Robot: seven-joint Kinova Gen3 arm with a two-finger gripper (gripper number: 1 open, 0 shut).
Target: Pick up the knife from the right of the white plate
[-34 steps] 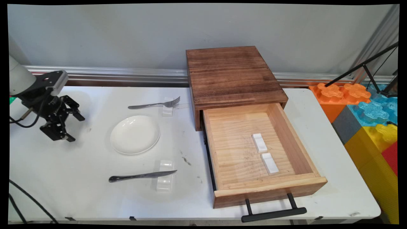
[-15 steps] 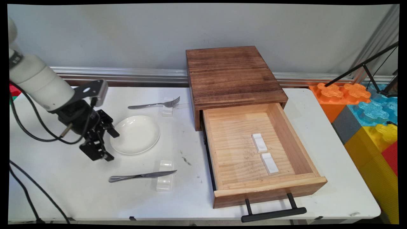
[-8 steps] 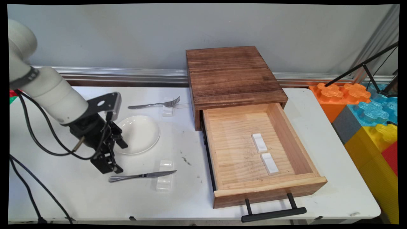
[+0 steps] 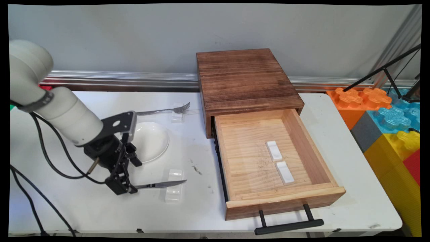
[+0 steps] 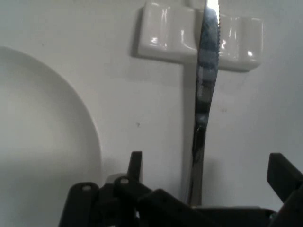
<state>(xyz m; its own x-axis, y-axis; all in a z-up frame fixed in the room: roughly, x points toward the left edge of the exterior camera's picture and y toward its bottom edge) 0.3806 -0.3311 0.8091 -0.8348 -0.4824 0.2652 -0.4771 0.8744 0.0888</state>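
Your gripper [image 4: 126, 183] has swept in from the table's left edge, past the plate [image 4: 153, 141], and now sits low over the knife [image 5: 204, 94] handle with its jaws apart, one on each side, nothing clamped. The knife has not moved: its blade lies across the white rest [image 4: 173, 184], just below the plate. The fork [image 4: 164, 110] lies beyond on its own rest, and the open drawer [image 4: 235, 168] stands well right.

Knife [image 5: 204, 94] on white rest [image 5: 165, 35], beside plate [image 5: 42, 132]
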